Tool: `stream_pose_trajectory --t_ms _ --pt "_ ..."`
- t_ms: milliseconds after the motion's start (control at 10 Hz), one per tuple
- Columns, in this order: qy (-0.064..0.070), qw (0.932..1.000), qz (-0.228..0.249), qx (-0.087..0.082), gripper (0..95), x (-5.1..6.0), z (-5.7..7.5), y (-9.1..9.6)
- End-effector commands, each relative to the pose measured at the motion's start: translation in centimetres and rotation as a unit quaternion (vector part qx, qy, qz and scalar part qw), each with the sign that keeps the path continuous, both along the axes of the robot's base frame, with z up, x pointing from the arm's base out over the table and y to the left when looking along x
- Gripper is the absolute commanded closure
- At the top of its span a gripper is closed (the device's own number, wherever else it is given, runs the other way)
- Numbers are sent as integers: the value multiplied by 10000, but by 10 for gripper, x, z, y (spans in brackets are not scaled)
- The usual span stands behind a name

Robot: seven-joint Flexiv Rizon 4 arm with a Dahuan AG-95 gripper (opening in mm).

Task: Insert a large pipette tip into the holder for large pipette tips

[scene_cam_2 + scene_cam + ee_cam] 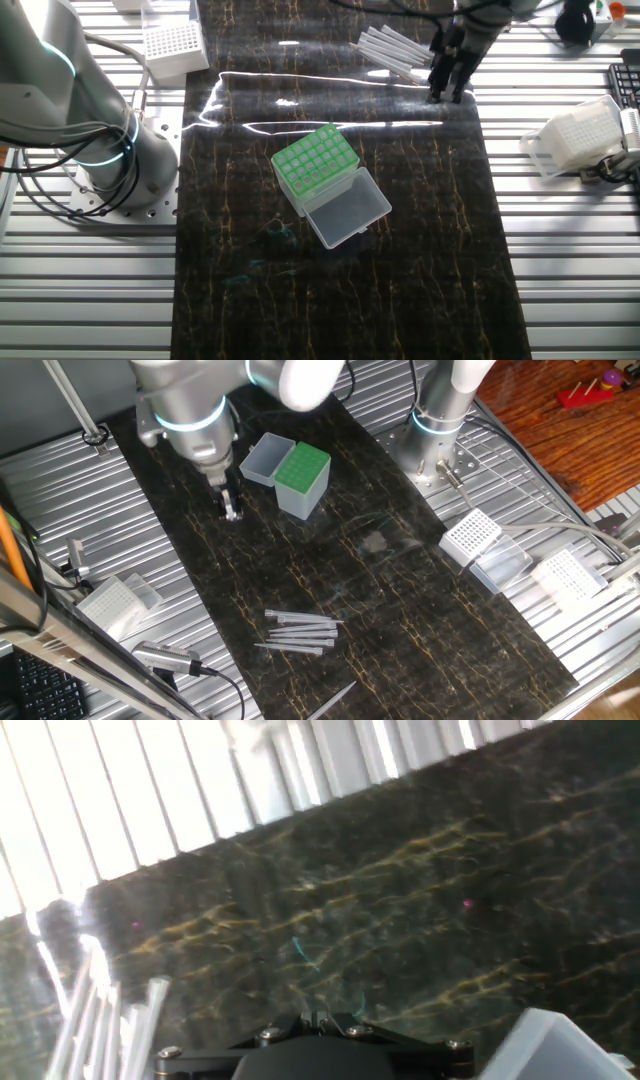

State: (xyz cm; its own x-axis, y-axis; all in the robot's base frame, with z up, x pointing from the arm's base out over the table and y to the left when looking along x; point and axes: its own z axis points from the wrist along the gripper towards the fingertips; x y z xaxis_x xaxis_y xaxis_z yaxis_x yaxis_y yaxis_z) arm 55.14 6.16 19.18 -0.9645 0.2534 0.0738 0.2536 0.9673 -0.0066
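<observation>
large pipette tip (300,632): lying among several alike in a loose pile near the front of the dark mat (400,610), well apart from the holder for large pipette tips (302,478), untouched. holder standing toward the back of the mat, green perforated top showing, clear lid (348,208) hinged open and lying flat beside it. gripper (231,508) hanging over bare mat to one side of the holder, between holder and pile, carrying nothing; fingers pointing down and appearing close together, though whether fully closed is not clear from any view. step in hand, as judged: travelling to the pile for a pick. advising: choosing an outer tip of the pile, away from its neighbours; aligning the fingers across the tip's long axis; spreading the fingers before descending; closing near the wide end, keeping the narrow end free for the hole. expecting light, round plastic, likely rolling or pivoting under an off-centre pinch. avoiding nudging neighbouring tips during descent.
</observation>
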Motion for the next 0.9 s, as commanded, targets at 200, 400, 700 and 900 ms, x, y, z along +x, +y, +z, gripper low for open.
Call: stream_pose_trajectory --t_ms 200,400,700,900 --pt "-29 9999 64 153 950 -2 1 0" --pt "-25 9999 -1 134 950 -2 1 -1" --pt "-11 9999 -7 132 950 -4 7 -3" --pt "-164 9999 -9 48 950 -4 8 -3"
